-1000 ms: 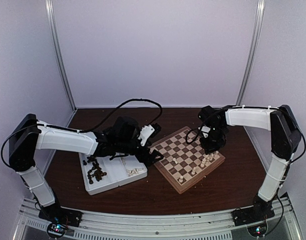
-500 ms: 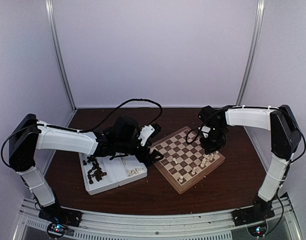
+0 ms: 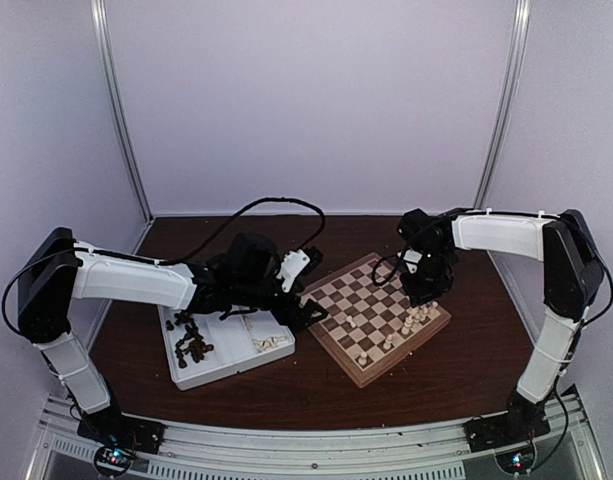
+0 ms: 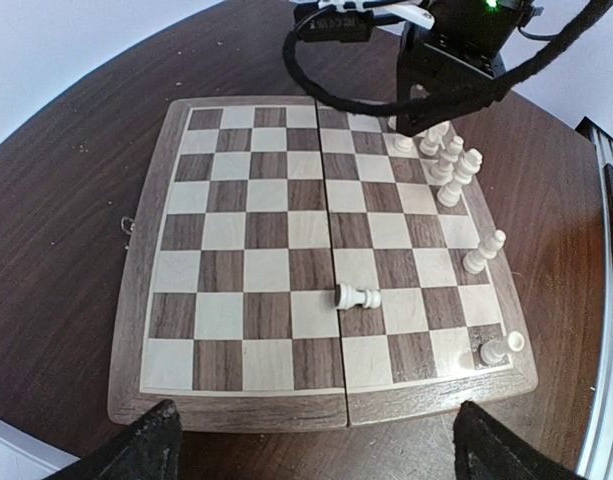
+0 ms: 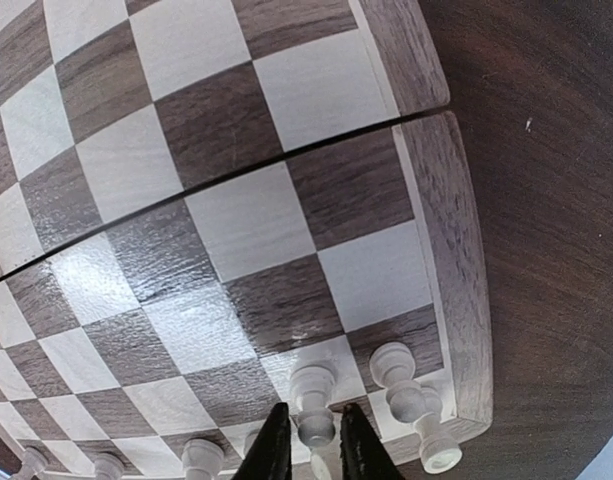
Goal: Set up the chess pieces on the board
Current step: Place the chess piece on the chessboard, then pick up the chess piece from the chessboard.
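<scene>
The board (image 3: 364,288) lies right of centre, but about central in the left wrist view (image 4: 246,250) and left of centre in the right wrist view (image 5: 216,130). Several cream-white chess pieces (image 3: 418,318) stand along its right edge (image 4: 456,170). One white piece (image 4: 358,297) lies on its side near the middle. My right gripper (image 3: 426,292) is over that row, its fingers (image 5: 276,445) closed around the top of an upright white piece (image 5: 313,395) that stands on a cream square. My left gripper (image 3: 308,312) hovers at the board's left edge, open wide and empty (image 4: 321,445). No dark pieces are on the board.
A white two-compartment tray (image 3: 226,362) sits left of the board. It holds dark brown pieces (image 3: 191,340) in one part and a few white ones (image 3: 271,343) in the other. The left arm reaches over it. Bare dark table surrounds the board.
</scene>
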Tool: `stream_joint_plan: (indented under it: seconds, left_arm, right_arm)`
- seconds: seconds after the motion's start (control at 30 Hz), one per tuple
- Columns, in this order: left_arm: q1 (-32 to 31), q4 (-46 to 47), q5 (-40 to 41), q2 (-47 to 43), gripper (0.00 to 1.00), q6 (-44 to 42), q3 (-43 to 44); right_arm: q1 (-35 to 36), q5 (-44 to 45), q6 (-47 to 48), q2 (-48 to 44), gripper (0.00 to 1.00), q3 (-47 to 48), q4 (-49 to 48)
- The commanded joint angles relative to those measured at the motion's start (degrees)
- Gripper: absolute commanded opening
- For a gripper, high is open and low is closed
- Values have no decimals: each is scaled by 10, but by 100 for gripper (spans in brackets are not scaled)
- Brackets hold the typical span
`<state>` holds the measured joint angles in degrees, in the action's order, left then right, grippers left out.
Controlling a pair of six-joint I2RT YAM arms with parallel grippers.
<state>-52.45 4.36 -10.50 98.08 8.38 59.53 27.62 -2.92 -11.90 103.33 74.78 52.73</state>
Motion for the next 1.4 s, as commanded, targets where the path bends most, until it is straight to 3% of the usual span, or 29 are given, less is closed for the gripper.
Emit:
stream_joint_plan:
  seconds: [0.0,0.33,0.77,1.07,1.37]
  left_arm:
    - [5,6,-1,1,95,-7,13]
    - [5,2,9,0,92,4,14]
    - [27,47,31,-45,89,35,-47]
    - [40,59,41,-79,89,44,-83]
    - [45,62,47,-101,89,42,-105]
  right_arm:
    - [-3,11,4,-30,19,22,12]
    - [1,-27,10,-39,19,36,11]
    - [99,-109,-4,-25,22,41,-69]
    - [154,-115,-6,5,26,41,-127]
    - [185,-55,4,17,29,7,-176]
